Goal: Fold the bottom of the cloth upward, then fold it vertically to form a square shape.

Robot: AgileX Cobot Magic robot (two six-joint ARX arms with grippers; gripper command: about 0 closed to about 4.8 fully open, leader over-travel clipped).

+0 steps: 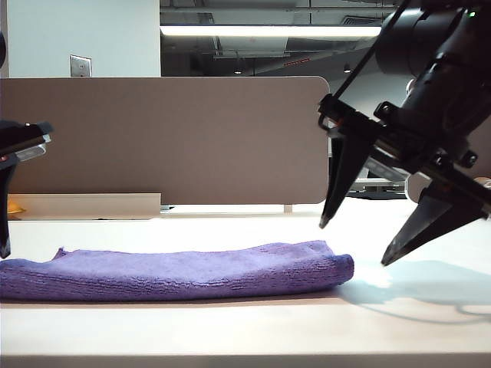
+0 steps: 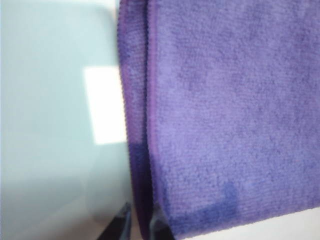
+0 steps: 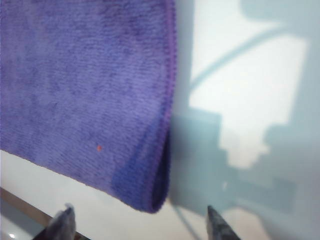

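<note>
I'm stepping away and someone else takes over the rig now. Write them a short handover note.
Right gripper: open, empty, hovering just off the right end of the purple microfiber cloth.
Left gripper: fingertips nearly together at the cloth's left edge; whether they pinch it is unclear.
Cloth: flat on the white table, doubled over, two stitched edges stacked on the left, two more on the right.
Done: one fold appears made.
Left: second fold into a square.

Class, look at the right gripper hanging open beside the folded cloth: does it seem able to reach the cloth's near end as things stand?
Probably yes. The right gripper hangs open just above the table, beside the cloth, and nothing lies between them.
</note>
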